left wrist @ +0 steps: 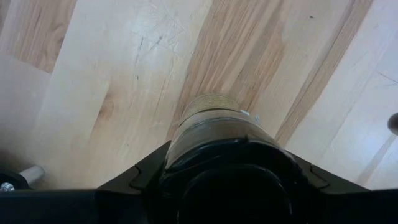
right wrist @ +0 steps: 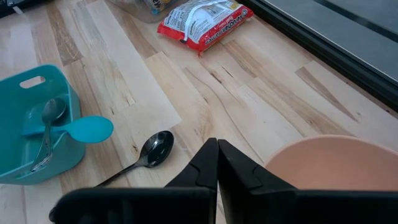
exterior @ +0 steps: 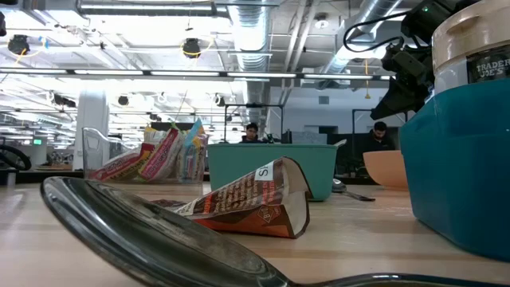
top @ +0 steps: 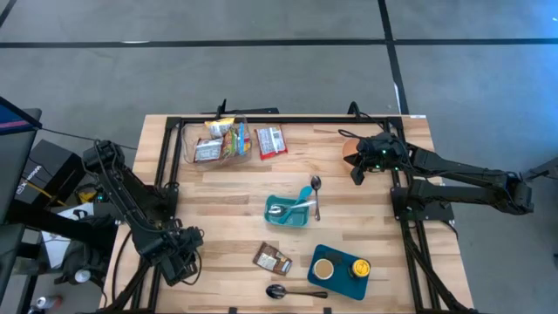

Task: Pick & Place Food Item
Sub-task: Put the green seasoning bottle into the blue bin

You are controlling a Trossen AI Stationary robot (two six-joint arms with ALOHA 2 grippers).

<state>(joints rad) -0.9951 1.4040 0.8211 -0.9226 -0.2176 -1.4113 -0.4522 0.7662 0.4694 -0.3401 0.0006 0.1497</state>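
You've barely started: your right gripper [top: 359, 171] hangs pinched shut and empty over the peach bowl [top: 350, 150] near the tabletop's far right corner, the red snack packet [top: 271, 141] untouched by the far edge, left gripper's [top: 179, 262] grasp unclear.

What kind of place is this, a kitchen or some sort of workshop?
Most likely a robotics lab in an open office, not a kitchen. A wooden table holds staged snack packets and spoons, two robot arms flank it, and people sit at desks under exposed ceiling ducts.
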